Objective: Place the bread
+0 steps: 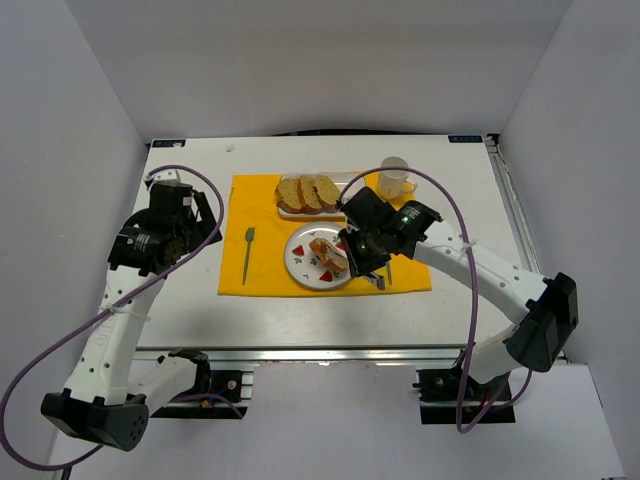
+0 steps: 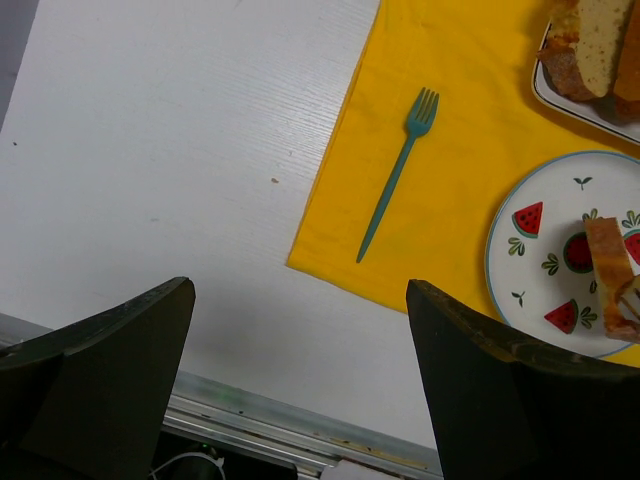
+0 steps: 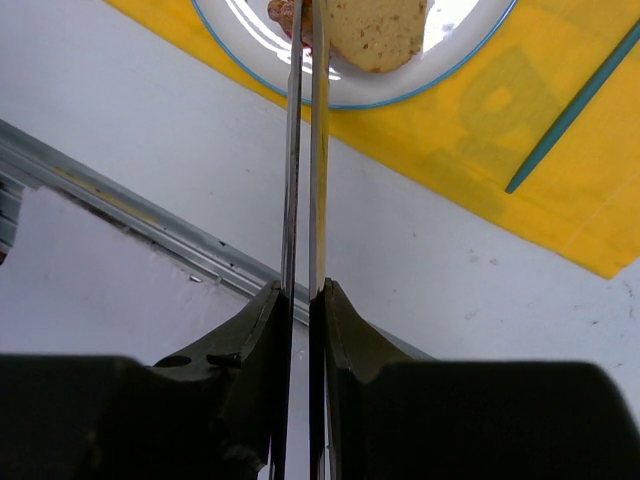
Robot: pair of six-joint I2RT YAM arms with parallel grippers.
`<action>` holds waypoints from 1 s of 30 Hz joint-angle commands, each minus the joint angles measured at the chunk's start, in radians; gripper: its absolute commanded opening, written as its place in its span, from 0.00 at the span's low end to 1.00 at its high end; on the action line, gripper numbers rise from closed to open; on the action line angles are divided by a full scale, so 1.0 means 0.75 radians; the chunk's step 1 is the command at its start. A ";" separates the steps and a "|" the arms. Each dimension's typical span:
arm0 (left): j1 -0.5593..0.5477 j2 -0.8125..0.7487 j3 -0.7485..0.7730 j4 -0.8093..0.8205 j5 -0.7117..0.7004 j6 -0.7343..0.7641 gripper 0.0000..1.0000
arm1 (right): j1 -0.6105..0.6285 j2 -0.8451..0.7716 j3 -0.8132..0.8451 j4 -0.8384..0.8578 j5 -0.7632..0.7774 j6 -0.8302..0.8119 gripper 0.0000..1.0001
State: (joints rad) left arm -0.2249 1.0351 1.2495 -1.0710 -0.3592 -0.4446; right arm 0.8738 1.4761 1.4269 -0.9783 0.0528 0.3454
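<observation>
The bread (image 1: 328, 256) lay on the round watermelon-patterned plate (image 1: 296, 270), a little toward its 3 o'clock side and leaning on edge rather than lying flat. The plate sat on the yellow placemat (image 1: 260, 200). Three similar slices (image 1: 308, 192) sat on a white tray (image 1: 300, 213) at the plate's 12 o'clock, and a teal fork (image 2: 395, 175) lay at its 9 o'clock.

The right tool (image 3: 303, 292) hung at the plate's 3 to 4 o'clock, clamped on a pair of thin metal tongs (image 3: 305, 150). Their blades ran nearly together toward the slice. The tips reached its crust edge, but the wrist view cut them off, so I could not tell whether they pinched the bread or only touched it. The left tool (image 2: 298, 295) hovered with its jaws wide apart and nothing between them, over the bench (image 2: 150, 150) beside the placemat's 9 o'clock edge.

The slice looked light, dry and porous, with a soft crumb inside a firmer crust. It would likely crush or tear under a hard squeeze and sag if held by one thin tip. The better hold seemed to be across the two flat faces, near the crust and well in from the rim, with gentle pressure. The smooth blades could let it pivot or slip, so it probably needed to be lowered slowly until it rested flat before release.
</observation>
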 commanded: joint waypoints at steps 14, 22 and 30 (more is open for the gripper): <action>-0.001 -0.098 0.003 -0.061 -0.045 -0.002 0.98 | 0.066 0.036 -0.156 0.269 0.112 0.108 0.00; -0.003 -0.094 0.011 -0.069 -0.057 0.002 0.98 | 0.068 0.091 -0.115 0.284 0.065 0.126 0.05; -0.003 -0.094 0.003 -0.065 -0.065 0.010 0.98 | 0.068 0.065 -0.088 0.259 0.036 0.133 0.19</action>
State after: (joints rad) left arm -0.2249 0.9813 1.2495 -1.1084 -0.3859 -0.4446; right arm 0.9234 1.5562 1.3190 -0.7937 0.0906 0.4301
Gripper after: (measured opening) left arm 0.983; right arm 0.263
